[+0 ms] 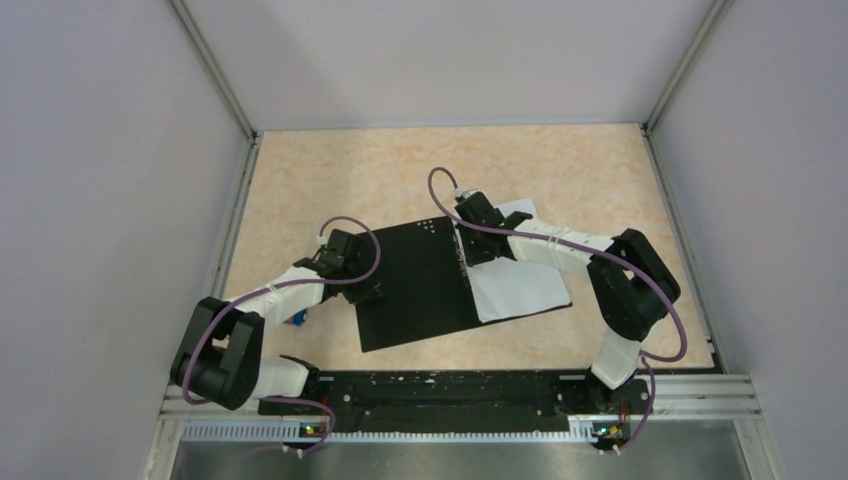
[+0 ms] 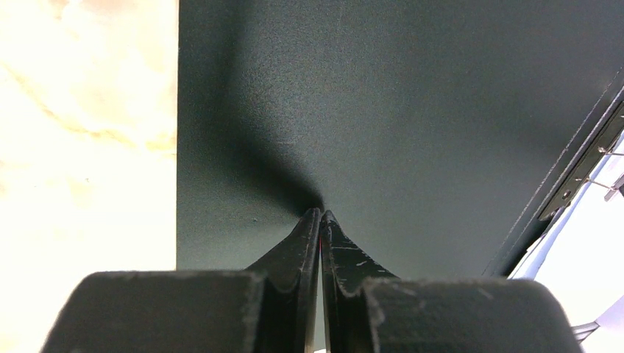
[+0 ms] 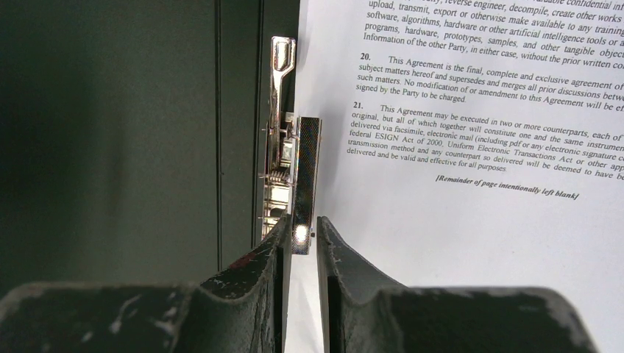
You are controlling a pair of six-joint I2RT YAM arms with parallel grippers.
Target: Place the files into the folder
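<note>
From my console, the folder (image 1: 410, 285) lay open on the table (image 1: 330, 170), black inside up. The files (image 1: 525, 285) rested on the folder's right half, their printed top sheet just beside its spine. At that spine, the right gripper (image 3: 302, 224) had its jaws drawn narrow around the lower end of the raised spine clip (image 3: 305, 169), not yet pinching the metal plate. Near the folder's left edge, the left gripper (image 2: 321, 213) had its fingers pressed together, holding nothing I could make out, tips against the black cover.
</note>
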